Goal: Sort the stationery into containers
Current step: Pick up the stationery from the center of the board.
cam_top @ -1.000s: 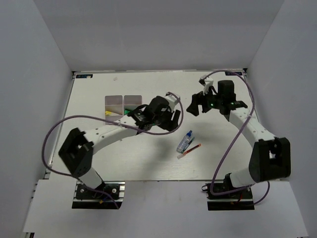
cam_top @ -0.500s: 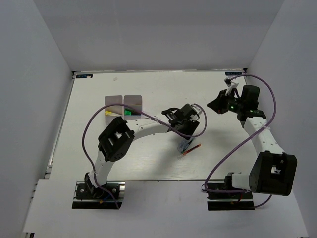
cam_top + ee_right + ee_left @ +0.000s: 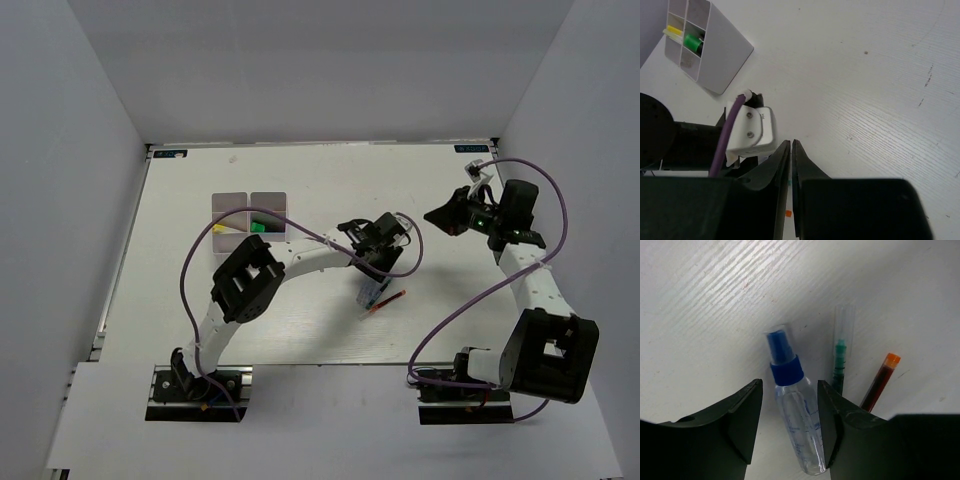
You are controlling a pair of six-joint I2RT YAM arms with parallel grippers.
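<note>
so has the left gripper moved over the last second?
Yes. The left gripper went right and toward the near edge, away from the white tray; its open fingers now straddle the blue-capped bottle.

Left pincer (image 3: 790,390) hides the lower ends of red pen (image 3: 879,382) and, seemingly, green pen (image 3: 839,375).

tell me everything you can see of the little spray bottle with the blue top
A small clear plastic spray bottle with a blue collar and nozzle under a clear cap, and faint blue print on its body. It lies flat on the white table, beside a green-tipped pen, between the open left fingers.
</note>
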